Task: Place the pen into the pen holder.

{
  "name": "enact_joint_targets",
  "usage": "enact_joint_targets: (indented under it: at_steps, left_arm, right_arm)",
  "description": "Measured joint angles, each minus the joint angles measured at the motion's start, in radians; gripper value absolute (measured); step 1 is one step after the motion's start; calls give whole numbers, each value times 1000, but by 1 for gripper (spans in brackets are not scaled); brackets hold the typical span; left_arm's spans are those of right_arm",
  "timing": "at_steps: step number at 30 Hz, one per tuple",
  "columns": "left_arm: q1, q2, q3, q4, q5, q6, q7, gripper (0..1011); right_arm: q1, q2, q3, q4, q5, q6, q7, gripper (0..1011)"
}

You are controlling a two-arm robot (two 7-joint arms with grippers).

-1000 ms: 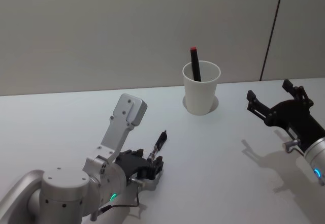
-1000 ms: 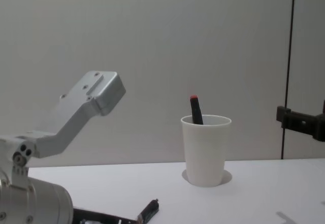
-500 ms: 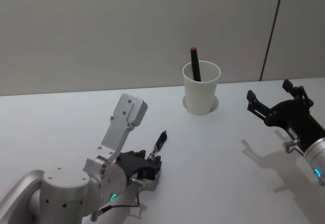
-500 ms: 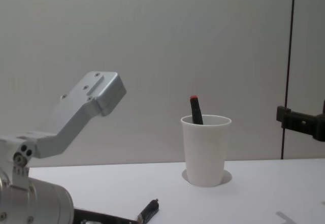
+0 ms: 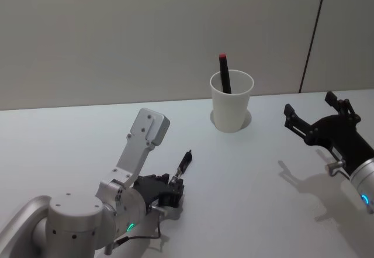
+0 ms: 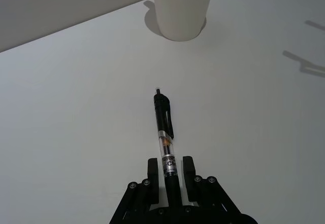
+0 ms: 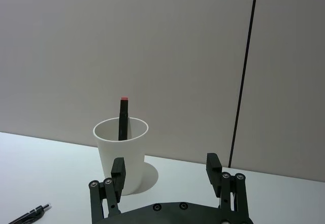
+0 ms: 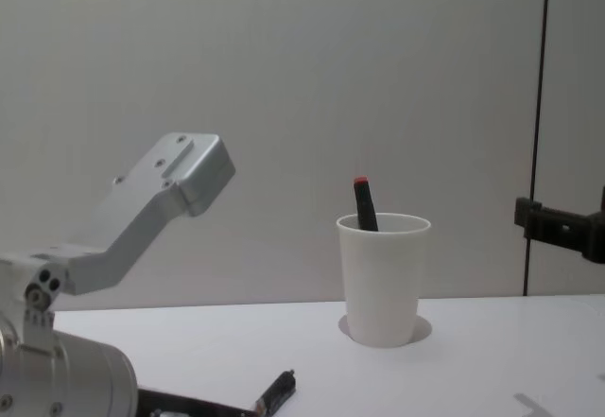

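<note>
The left end effector [image 5: 173,186] is closing on the pen [image 5: 184,161], which lies unmoved on the surface [image 5: 251,176], well short of the pen holder [image 5: 232,109]. Its jaws straddle the pen's barrel, narrowly apart; the pen's writing tip is hidden beneath it. The right end effector [image 5: 310,107] stays spread wide and empty.

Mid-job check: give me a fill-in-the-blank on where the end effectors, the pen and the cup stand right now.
The left end effector has one finger on either side of the ____, with a small gap showing on each side.
The pen holder already contains a black marker with a ____ tip.
The right end effector hovers off to the right of the pen holder with its fingers ____, holding nothing.
Missing words: pen; red; open.
</note>
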Motion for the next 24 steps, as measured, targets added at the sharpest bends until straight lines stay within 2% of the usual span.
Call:
enact_joint_targets:
  at_steps: [24]
  left_arm:
    - [0,0,0,0,0,0,0,136]
  right_arm:
    - [0,0,0,0,0,0,0,1001]
